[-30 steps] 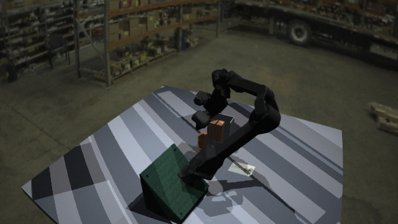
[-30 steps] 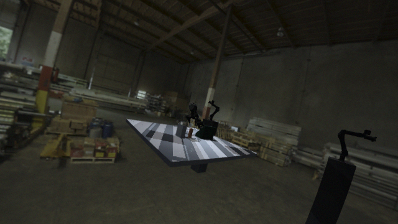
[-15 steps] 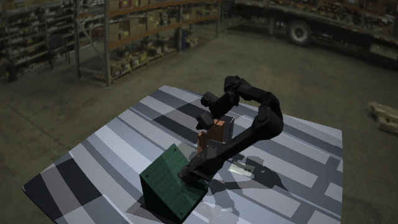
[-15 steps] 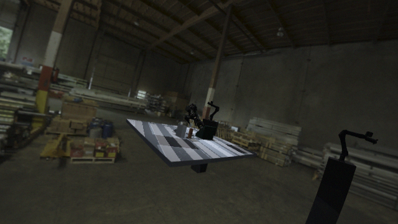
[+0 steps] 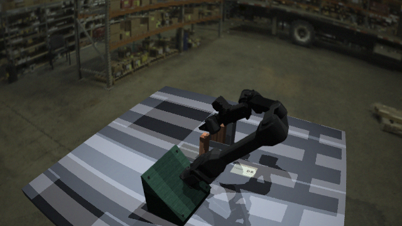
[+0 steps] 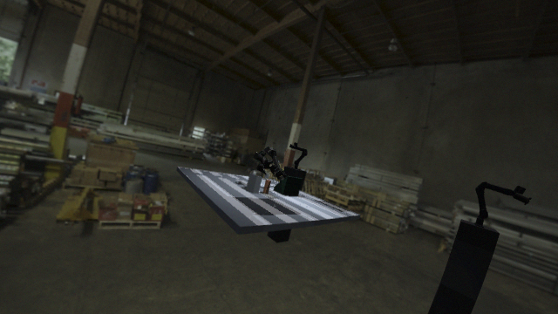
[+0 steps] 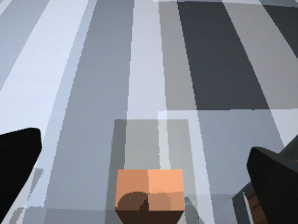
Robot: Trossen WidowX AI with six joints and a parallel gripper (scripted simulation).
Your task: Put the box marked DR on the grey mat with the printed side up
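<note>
Orange-brown in colour, one box (image 5: pixel 204 145) (image 6: pixel 266 187) (image 7: pixel 150 190) stands upright on the grey mat (image 7: pixel 142 145), outside the bin (image 5: pixel 233 135) (image 6: pixel 254 183) (image 7: pixel 241 210). Seen from the wrist, it sits low in the view, in the space between the two fingers, with a gap on either side. The fingers are spread fully wide and have hold of nothing; neither one appears to touch the box. Its end faces the wrist camera, and no code can be read on it, so whether it is the DR box cannot be told.

More orange-brown (image 5: pixel 218 135) shows inside the bin, largely hidden, and the number of boxes there cannot be made out. A pale card (image 5: pixel 244 170) printed with DR lies flat on the striped worktop (image 5: pixel 107 150) (image 6: pixel 209 196), on the other side of the arm (image 5: pixel 242 145) from the green sloped block (image 5: pixel 169 179) (image 6: pixel 285 186).
</note>
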